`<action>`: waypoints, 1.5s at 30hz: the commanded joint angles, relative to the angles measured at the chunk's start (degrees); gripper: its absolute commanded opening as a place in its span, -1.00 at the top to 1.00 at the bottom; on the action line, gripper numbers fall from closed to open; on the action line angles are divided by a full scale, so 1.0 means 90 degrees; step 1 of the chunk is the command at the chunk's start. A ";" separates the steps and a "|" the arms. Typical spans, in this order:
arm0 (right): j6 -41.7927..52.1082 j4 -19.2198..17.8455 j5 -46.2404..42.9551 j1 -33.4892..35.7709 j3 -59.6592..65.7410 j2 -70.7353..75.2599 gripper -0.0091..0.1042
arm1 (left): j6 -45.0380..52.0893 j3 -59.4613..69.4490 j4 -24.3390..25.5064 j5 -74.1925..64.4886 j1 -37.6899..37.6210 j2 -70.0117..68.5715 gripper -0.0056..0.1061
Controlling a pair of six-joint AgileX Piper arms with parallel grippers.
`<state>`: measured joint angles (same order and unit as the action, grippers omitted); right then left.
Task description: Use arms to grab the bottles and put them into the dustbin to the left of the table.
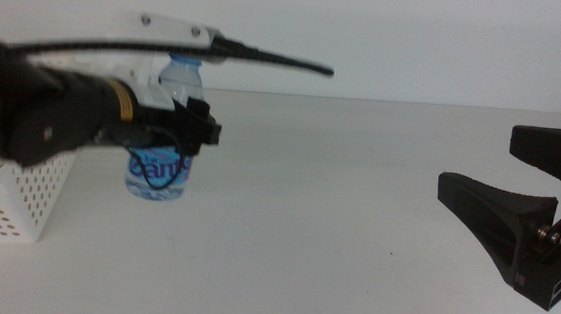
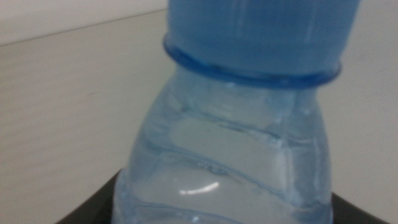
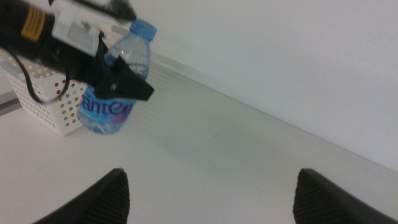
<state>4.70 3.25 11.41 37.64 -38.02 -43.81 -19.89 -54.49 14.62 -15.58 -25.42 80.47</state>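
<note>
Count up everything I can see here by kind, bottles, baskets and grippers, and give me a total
Bottles: 1, the water bottle held above the table, with the left gripper around it.
Baskets: 1, the white basket beside the bottle.
Grippers: 2, the left one and the right gripper, open, away from the bottle.
Total: 4

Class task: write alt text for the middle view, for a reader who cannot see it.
The left gripper, reaching in from the left, holds a small clear water bottle with a blue cap above the white table beside a white perforated dustbin. The right gripper waits open at the right.
</note>
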 commanded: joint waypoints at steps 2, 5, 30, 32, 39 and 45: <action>0.0058 -0.0062 -0.0467 0.0004 -0.0152 0.0031 -0.42 | 0.0202 -0.0958 0.0030 -0.0565 0.0001 -0.0315 0.76; 0.0058 -0.0062 -0.0467 0.0004 -0.0152 0.0031 -0.42 | 0.0377 -0.1515 -0.0051 -0.1391 0.0136 -0.0254 0.77; 0.0058 -0.0062 -0.0467 0.0004 -0.0152 0.0031 -0.42 | 0.3282 -0.4882 -0.1688 -0.4906 0.3984 0.1412 0.77; 0.0058 -0.0062 -0.0467 0.0004 -0.0152 0.0031 -0.42 | 0.3407 -0.4999 -0.1733 -0.4921 0.4249 0.1514 0.77; 0.0058 -0.0062 -0.0467 0.0004 -0.0152 0.0031 -0.42 | 0.3402 -0.5068 -0.1882 -0.4913 0.4701 0.1991 0.77; 0.0058 -0.0062 -0.0467 0.0004 -0.0152 0.0031 -0.42 | 0.3402 -0.5068 -0.1961 -0.4874 0.4700 0.2571 0.77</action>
<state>4.70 3.25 11.41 37.64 -38.02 -43.81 10.85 -97.78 -1.86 -62.43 16.88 105.91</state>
